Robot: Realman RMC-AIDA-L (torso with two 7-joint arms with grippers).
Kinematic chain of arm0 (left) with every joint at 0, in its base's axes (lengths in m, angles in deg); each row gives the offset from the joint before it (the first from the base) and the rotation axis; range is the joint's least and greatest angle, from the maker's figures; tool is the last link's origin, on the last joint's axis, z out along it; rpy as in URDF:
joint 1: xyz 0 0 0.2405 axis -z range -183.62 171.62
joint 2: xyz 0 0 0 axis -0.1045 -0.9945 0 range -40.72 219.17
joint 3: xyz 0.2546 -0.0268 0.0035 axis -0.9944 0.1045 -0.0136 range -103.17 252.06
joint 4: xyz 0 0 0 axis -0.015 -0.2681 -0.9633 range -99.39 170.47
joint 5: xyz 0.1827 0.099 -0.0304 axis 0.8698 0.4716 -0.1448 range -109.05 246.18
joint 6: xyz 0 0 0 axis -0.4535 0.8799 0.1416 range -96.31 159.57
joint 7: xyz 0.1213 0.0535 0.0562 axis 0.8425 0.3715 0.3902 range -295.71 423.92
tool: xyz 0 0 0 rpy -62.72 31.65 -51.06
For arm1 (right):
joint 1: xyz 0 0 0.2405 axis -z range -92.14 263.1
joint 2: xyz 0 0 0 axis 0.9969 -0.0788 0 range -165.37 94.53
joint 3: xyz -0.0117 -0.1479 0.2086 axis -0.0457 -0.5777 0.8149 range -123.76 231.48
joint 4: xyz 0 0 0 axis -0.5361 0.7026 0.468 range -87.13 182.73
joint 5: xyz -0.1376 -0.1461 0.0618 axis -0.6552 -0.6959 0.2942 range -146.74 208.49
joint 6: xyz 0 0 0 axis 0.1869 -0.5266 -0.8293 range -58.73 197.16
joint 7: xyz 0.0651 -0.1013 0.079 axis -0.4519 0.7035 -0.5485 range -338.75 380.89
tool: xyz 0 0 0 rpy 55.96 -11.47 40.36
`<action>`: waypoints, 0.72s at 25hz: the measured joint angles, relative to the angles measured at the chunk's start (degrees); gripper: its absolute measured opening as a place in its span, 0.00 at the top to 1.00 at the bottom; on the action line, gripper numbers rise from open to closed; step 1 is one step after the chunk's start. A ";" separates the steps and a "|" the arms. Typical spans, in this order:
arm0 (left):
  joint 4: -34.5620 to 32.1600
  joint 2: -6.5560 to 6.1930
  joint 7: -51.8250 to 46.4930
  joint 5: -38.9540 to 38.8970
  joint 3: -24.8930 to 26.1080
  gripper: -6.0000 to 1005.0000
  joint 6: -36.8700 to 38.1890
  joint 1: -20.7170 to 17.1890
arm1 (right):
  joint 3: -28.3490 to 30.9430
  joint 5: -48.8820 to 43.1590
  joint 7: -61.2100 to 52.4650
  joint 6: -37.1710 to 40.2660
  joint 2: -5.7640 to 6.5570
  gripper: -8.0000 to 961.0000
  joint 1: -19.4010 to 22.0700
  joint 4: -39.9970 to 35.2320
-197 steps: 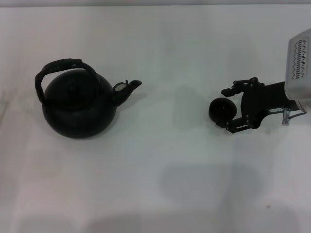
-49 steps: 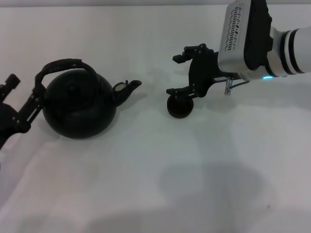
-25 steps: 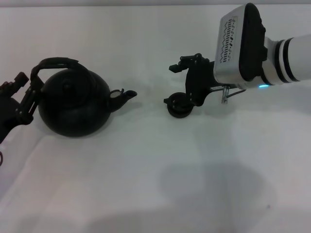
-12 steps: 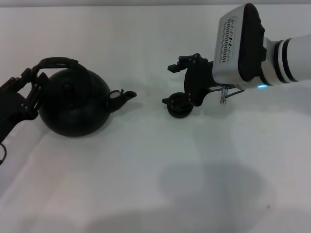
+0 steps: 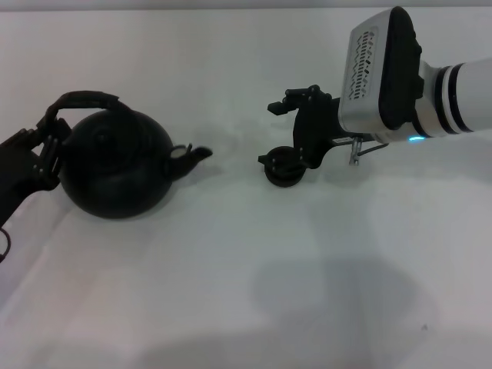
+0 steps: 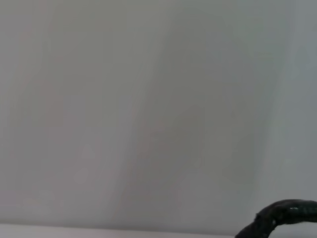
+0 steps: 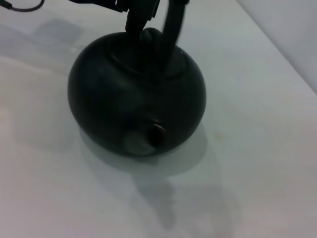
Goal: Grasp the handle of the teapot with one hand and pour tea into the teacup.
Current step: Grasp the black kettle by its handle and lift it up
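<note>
The table is a plain white surface. On it, toward the robot's left, sits the teapot, spout aimed at the cup. Compared with two seconds ago the pot has slid a little further left and turned slightly, so its spout tip sits lower and nearer the body in the head view. That suggests the left arm's contact is nudging it rather than lifting it.

The right gripper hangs over the middle-right of the table. Its upper finger is well clear above the cup and its lower finger lies at the cup's rim, so the jaws stand wide apart with nothing clamped between them. It has barely moved in the last second.

The left gripper has come in from the table's left edge and now sits against the left end of the handle. Its fingers appear to straddle the bail, but whether they have closed on it cannot be told. The left wrist view shows only a sliver of the handle.

The teacup stands on the table well apart from the spout, where it was a second ago.

I judge the grasp is under way and pouring has not begun. The pot must still be lifted and carried to the cup.
</note>
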State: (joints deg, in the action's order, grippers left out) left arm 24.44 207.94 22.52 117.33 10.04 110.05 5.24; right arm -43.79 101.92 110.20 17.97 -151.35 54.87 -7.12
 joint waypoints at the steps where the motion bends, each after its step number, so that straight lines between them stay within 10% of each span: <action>1: -0.17 -0.04 -0.75 0.01 0.01 0.71 -0.40 0.08 | -0.06 0.35 0.10 -0.02 0.00 0.10 0.02 0.00; 10: -4.40 -0.10 -3.25 1.38 -0.09 0.83 -4.31 -0.15 | -0.87 2.52 1.90 0.48 0.01 0.10 1.26 0.06; 18: -21.36 -0.09 -14.45 11.65 -0.11 0.86 -13.60 -2.71 | -0.88 4.54 3.35 1.90 0.06 0.10 1.56 1.04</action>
State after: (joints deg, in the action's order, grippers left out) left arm 3.07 207.86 8.07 128.97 9.94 96.45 2.53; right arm -44.67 106.45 113.55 19.87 -151.29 56.42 -6.09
